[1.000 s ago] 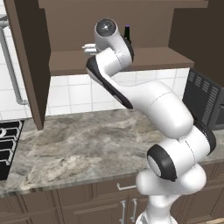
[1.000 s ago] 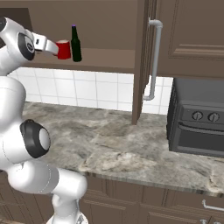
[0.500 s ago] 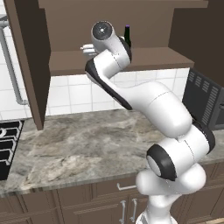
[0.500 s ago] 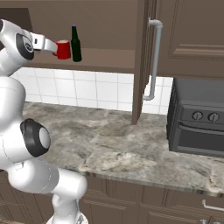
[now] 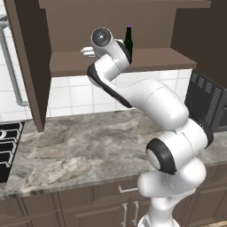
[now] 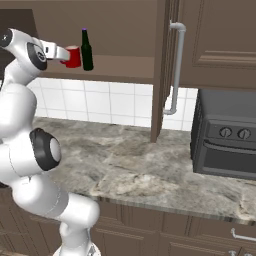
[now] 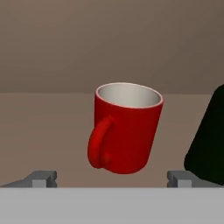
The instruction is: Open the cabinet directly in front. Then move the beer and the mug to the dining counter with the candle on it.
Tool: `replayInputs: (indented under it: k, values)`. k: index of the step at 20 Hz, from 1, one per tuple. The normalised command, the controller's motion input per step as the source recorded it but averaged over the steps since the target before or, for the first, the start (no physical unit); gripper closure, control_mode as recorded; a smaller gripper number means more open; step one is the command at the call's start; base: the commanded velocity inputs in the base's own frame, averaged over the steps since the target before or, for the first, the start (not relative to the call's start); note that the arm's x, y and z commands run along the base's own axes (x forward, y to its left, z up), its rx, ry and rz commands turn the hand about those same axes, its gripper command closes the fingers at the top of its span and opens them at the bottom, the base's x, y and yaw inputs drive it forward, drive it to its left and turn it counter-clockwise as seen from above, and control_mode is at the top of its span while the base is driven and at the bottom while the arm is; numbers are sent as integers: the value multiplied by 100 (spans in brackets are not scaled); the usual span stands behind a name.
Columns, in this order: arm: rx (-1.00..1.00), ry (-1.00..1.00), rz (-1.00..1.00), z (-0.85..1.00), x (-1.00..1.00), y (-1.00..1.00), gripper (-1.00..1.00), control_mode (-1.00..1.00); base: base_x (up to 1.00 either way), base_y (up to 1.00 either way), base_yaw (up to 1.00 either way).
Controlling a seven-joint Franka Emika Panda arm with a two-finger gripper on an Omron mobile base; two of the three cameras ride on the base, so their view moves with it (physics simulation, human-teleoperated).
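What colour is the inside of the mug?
Pale grey-white inside the red mug, clearest in the hand view.

You have bare shelf to the left of the mug (image 7: 126, 127) inside the open cabinet (image 6: 125, 67). On its right the beer (image 7: 209, 140) stands just beside it, crowding that side.

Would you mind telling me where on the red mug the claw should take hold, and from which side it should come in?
Grip the mug across its round body, coming straight in from the open cabinet front as the open claw is now lined up. In the hand view the handle faces the left finger and the bottle stands close on the right, so the fingers should probably close above the handle, clear of the bottle.
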Motion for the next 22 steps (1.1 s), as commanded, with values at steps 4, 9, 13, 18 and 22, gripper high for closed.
replayInputs:
  k: [4, 9, 13, 18, 22]
  values:
    - [0, 0, 0, 0, 35, 4, -100, -100, 0, 0, 0]
    - [0, 0, -2, 0, 25, 10, -100, -100, 0, 0, 0]
    - [0, 0, -3, 0, 28, 8, -100, -100, 0, 0, 0]
    - [0, 0, -4, 0, 30, 6, -100, -100, 0, 0, 0]
    - [0, 0, -4, 0, 26, 7, -100, -100, 0, 0, 0]
